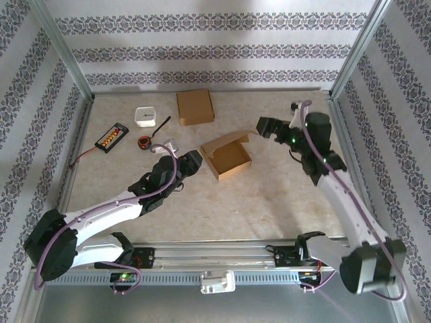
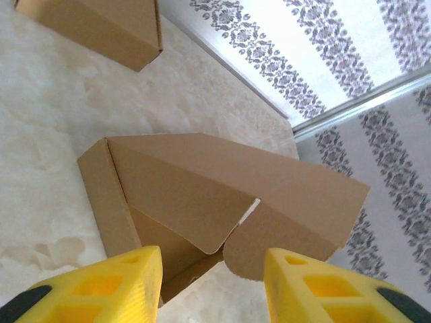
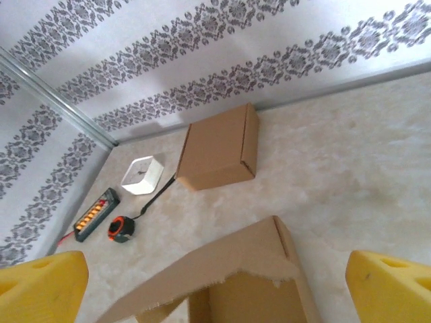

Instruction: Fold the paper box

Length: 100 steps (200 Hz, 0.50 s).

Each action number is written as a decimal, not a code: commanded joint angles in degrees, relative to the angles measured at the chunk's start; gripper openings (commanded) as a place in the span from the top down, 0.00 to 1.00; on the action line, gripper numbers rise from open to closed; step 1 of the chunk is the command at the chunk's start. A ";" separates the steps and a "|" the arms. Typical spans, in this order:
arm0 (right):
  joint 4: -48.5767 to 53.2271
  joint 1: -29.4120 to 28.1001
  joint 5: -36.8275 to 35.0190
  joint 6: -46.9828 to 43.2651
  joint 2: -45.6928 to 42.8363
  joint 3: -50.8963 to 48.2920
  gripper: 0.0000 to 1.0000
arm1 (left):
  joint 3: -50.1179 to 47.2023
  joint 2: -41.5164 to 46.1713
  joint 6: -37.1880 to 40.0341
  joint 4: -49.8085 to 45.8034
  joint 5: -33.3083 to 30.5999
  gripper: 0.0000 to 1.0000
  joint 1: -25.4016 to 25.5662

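Paper box [image 1: 227, 156] lying open at mid-tabletop [image 1: 269, 195]; both grippers parted.

A black device with orange cells [image 1: 112, 136] is noted near the left edge, then a white square clock [image 1: 145, 116] and an orange tape measure [image 1: 145, 142]. A closed cardboard box [image 1: 195, 106] is set by the far edge. The left gripper [image 1: 190, 163] is placed just left of the paper box, yellow fingers [image 2: 128, 286] spread, with a box corner framed between them; contact cannot be made out. The lid is seen half raised. The right gripper [image 1: 266, 126] is poised off the box's far-right corner, spread wide, nothing gripped.
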State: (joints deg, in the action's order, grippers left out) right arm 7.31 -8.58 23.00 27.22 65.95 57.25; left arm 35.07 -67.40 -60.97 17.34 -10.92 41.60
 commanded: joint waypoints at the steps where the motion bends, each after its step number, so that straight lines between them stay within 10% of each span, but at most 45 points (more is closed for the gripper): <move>1: 12.39 1.13 10.94 0.08 8.67 9.83 0.03 | -0.76 0.00 -11.02 2.21 -1.24 0.55 -1.57; 100: 19.72 1.59 22.34 2.66 39.72 27.15 0.11 | -5.12 -22.78 -31.01 37.37 9.69 0.28 -7.97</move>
State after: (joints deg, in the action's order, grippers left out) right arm 24.56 -7.60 42.00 29.08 103.22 82.78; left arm 31.90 -82.89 -83.48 36.71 -6.15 35.79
